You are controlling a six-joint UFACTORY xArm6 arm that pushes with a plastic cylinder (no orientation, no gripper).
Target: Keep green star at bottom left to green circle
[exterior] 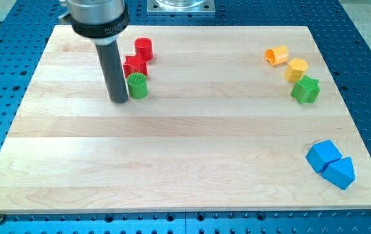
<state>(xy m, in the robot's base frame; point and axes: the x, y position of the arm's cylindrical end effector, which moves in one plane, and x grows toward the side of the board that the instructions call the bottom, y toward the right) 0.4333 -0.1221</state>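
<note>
The green circle [137, 85], a short green cylinder, stands at the view's upper left of the wooden board [172, 149]. The green star [305, 90] lies far off at the view's right, below two yellow blocks. My tip [119, 99] rests on the board just left of the green circle, touching or almost touching its left side. The dark rod rises from the tip to the arm's silver head at the view's top.
A red star [134, 65] and a red cylinder [143, 48] sit just above the green circle. A yellow cylinder [277, 55] and a yellow hexagon [296, 69] lie above the green star. Two blue blocks [330, 163] sit at the lower right.
</note>
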